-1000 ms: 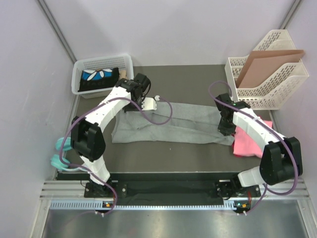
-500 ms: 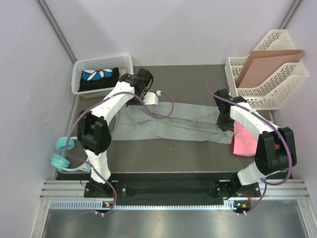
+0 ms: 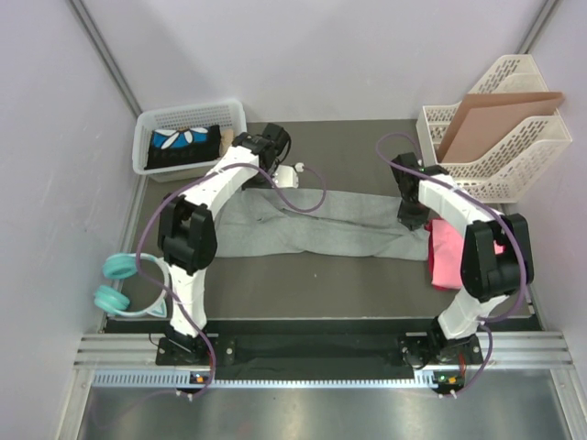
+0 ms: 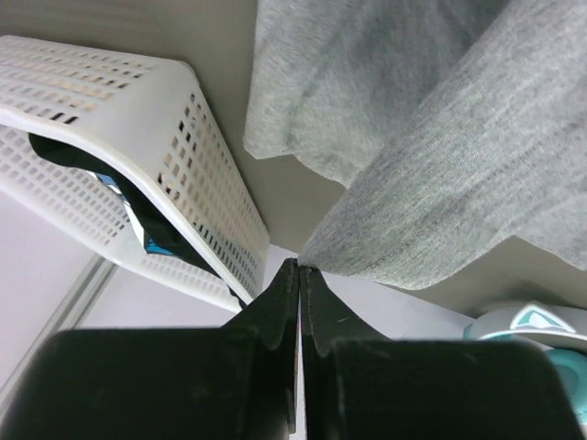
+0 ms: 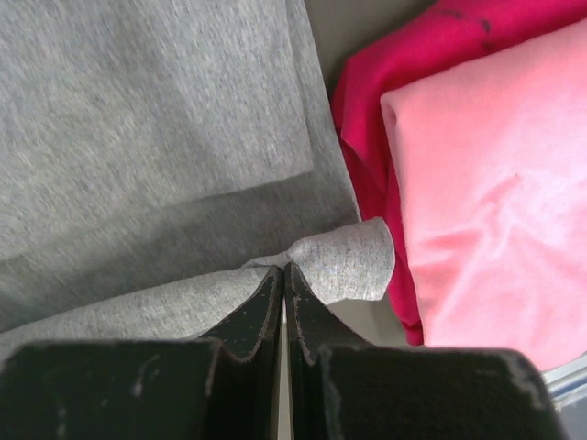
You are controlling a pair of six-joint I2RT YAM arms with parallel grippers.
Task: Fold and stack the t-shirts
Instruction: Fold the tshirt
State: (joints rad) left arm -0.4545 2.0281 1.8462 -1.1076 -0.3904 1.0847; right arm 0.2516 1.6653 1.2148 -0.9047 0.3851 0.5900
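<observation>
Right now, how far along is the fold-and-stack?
Done: the pink t-shirt lies folded on the magenta t-shirt at the right. In hand: left gripper and right gripper each pinch an edge of the grey t-shirt, partly folded. Left: finish folding it and stack it.

The frame's lower right edge cuts off teal plastic headphones (image 4: pixel 561 365). Seen from above, the right arm (image 3: pixel 451 207) covers part of the bright pink cloth t-shirt (image 3: pixel 446 261).

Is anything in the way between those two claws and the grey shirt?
Nothing visible. The left gripper and the right gripper each pinch a bit of the grey shirt directly between shut fingers.
</observation>
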